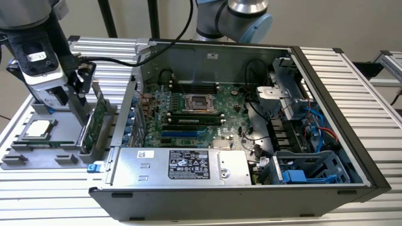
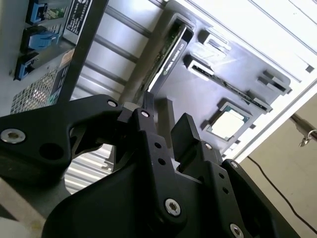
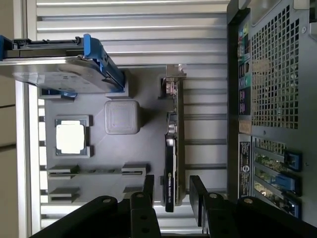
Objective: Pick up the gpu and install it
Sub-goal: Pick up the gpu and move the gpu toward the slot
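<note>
The gpu stands on its long edge in a slot of the grey parts tray, at the exterior view's left, just outside the open computer case. In both wrist views it is a thin green card with a black shroud and a silver bracket at one end. My gripper is lowered over the card's near end. It is open: one finger stands on one side of the card and the other finger on the other side, with a gap showing at each. The gripper holds nothing.
On the same tray lie a square silver processor chip and a silver hard drive with blue clips. Inside the case are the motherboard with its slots and the power supply. The case's side wall stands close beside the gpu.
</note>
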`<action>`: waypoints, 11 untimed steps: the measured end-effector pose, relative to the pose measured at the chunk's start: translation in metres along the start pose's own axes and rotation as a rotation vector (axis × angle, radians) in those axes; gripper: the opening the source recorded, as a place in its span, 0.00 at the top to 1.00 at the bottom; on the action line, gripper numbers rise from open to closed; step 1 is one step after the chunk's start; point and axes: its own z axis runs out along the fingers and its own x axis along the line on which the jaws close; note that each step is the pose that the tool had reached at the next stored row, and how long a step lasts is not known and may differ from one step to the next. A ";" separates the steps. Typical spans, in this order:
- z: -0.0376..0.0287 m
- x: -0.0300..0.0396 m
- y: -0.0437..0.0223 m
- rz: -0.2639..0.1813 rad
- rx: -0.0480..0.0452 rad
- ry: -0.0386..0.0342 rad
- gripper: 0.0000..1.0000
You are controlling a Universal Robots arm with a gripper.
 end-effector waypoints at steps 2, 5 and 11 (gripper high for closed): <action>0.0009 0.0000 -0.0005 0.000 0.0000 0.0008 0.00; 0.0022 0.0000 -0.0012 0.000 0.0002 0.0022 0.00; 0.0046 -0.0001 -0.0023 0.000 0.0002 0.0044 0.00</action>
